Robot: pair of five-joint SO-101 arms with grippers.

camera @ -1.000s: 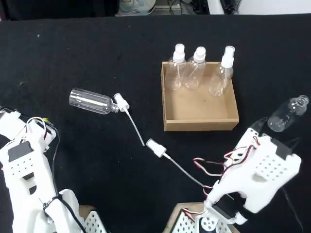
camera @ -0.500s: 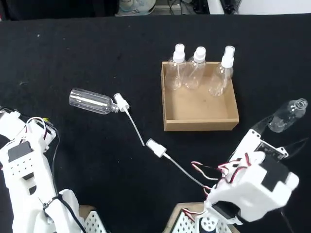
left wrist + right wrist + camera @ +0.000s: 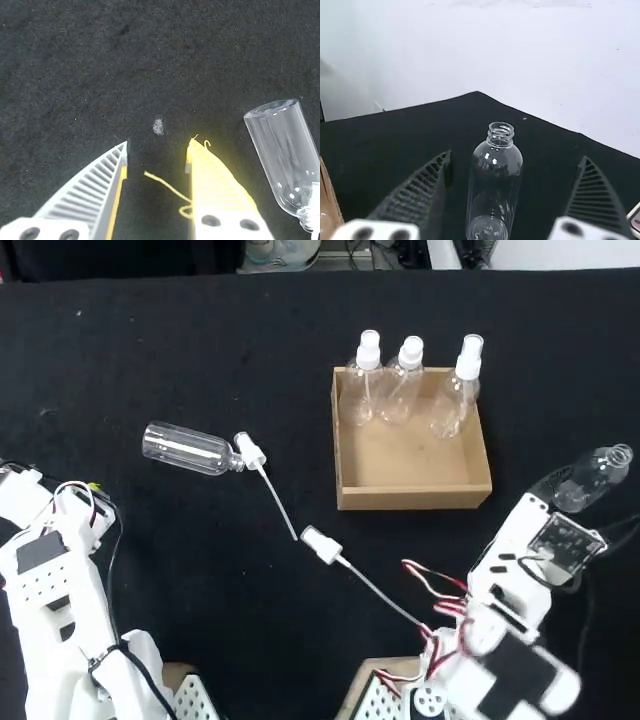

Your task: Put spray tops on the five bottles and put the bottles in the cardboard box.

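Right arm has turned its wrist level in front of the open bottle (image 3: pixel 585 480) near the bench's (image 3: pixel 150 340) right edge.
Its right claw (image 3: pixel 515 157) gapes wide, the bottle between the jaws and touching neither. The left claw (image 3: pixel 157 150) is spread and empty beside the lying bottle (image 3: pixel 280 150). Close squarely on the body's middle, so the neck stays upright for the loose spray top (image 3: pixel 322 545). Three capped bottles (image 3: pixel 400 390) sit in the cardboard box (image 3: pixel 410 498).

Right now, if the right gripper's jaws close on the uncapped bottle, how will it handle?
The uncapped bottle looks empty, so probably light. Tall and narrow, it may tip if one jaw touches first. Its smooth round wall might slip.
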